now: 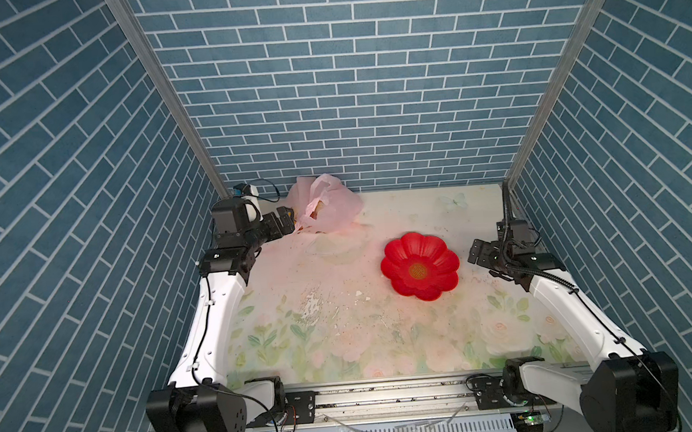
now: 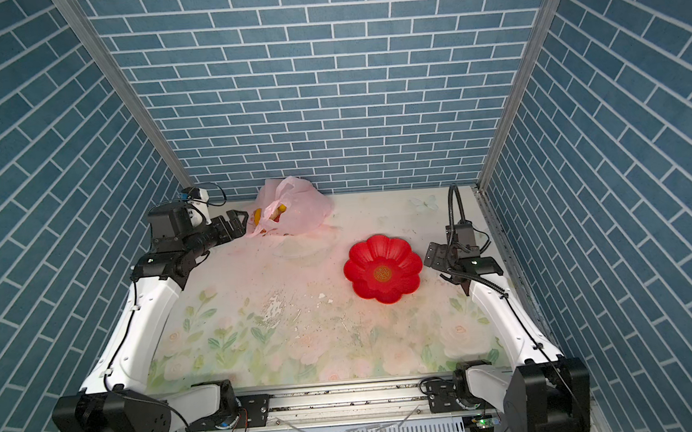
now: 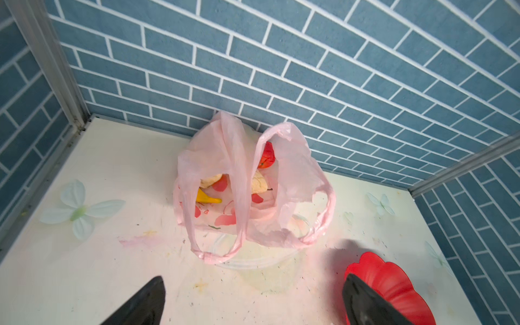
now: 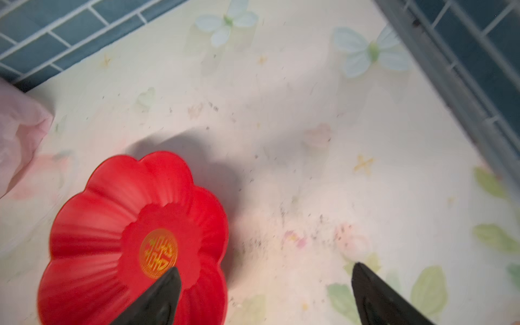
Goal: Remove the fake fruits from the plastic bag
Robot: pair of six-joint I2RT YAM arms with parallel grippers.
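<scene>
The pale-pink plastic bag (image 1: 331, 203) (image 2: 299, 203) stands at the back left by the wall, its handle loops drooping forward. Through its mouth in the left wrist view (image 3: 284, 180) I see fake fruits: a yellow banana (image 3: 207, 198), two cream lumpy pieces (image 3: 211, 180) (image 3: 259, 182) and a red one (image 3: 266, 156). In both top views my left gripper (image 1: 288, 220) (image 2: 239, 221) is open just left of the bag; its fingertips (image 3: 253, 277) hold nothing. At the right, beside the red dish, my right gripper (image 1: 478, 253) (image 2: 434, 256) (image 4: 266, 267) is open and empty.
A red flower-shaped dish (image 1: 405, 250) (image 2: 366, 257) (image 3: 394, 278) (image 4: 112, 202) lies right of centre on the floral table cover (image 1: 343, 317). Blue brick walls close the back and both sides. A small white camera unit (image 1: 246, 189) sits on my left arm's wrist.
</scene>
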